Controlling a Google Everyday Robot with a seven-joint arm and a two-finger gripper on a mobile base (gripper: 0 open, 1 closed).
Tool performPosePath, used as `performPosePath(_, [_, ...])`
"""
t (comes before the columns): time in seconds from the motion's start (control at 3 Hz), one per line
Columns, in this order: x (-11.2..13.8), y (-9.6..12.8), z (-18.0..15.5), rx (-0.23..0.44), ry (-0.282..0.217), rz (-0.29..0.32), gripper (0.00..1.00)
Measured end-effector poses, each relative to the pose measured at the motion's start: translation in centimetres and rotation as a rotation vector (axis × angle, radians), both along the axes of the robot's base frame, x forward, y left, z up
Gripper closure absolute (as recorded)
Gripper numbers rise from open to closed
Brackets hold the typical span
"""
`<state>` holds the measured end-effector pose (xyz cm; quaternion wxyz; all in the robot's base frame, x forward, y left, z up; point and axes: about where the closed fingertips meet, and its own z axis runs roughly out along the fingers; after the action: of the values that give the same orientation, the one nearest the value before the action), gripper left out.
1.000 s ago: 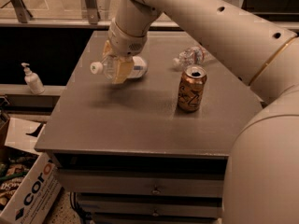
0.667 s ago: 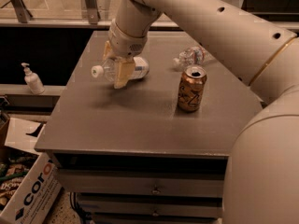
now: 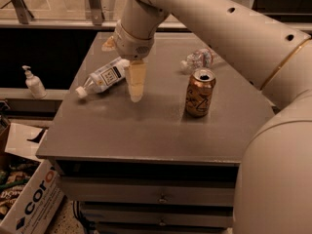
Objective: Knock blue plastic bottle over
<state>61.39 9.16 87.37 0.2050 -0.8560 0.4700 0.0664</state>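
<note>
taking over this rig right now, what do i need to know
Gripper: low over the left half of the table, pointing down next to the base end of the blue plastic bottle. I cannot tell whether they touch. Nothing seen in the gripper.
Blue plastic bottle: lying on its side, cap toward the table's left edge.
Done: the bottle is knocked over.
Left: probably only lifting the arm away. Keep clear of the upright can and the crinkled bottle lying behind it.

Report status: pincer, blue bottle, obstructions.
Pincer low over table, beside blue plastic bottle. Bottle down on its side. Soda can upright, apart.
</note>
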Motion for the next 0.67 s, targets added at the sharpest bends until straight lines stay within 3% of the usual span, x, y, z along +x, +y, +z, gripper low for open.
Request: performPosePath(0.67, [0.67,-1.39,0.10,0.043,0.034,-0.036,0.00])
